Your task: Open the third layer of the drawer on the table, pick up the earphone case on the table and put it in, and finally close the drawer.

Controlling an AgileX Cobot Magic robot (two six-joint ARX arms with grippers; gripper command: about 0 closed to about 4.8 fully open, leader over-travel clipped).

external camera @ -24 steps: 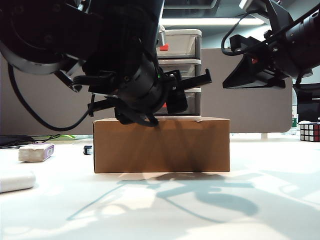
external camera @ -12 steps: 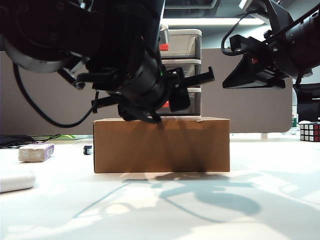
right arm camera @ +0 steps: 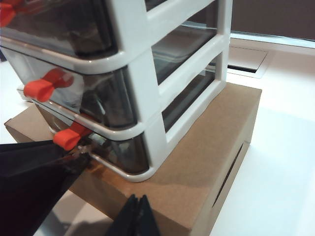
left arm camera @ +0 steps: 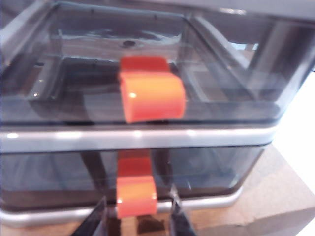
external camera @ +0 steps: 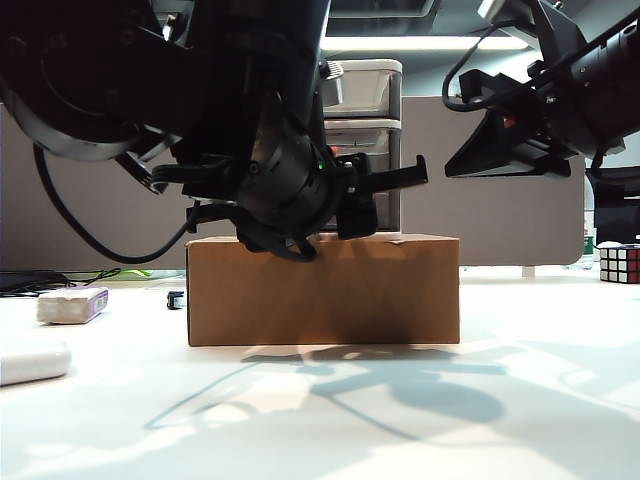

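The drawer (external camera: pixel 362 88) stands on a brown cardboard box (external camera: pixel 322 290). Its third layer (right arm camera: pixel 118 150) is shut and carries a red-orange tab (left arm camera: pixel 136 196). My left gripper (left arm camera: pixel 138 219) is open right at that tab, one finger on each side with a small gap to each. In the exterior view the left gripper (external camera: pixel 385 182) hides most of the lowest drawer. My right gripper (right arm camera: pixel 138 216) is shut on nothing and hangs above the box beside the drawer, high at the right (external camera: pixel 456 168). The earphone case (external camera: pixel 30 362) lies on the table (external camera: pixel 400 420) at the far left.
A rough greyish-white block with a purple edge (external camera: pixel 72 304) lies behind the case, and a small black item (external camera: pixel 176 298) lies near the box. A Rubik's cube (external camera: pixel 620 263) sits at the far right. A grey partition closes the back.
My left gripper has dipped slightly and turned a little in front of the drawer. The right arm has not moved.
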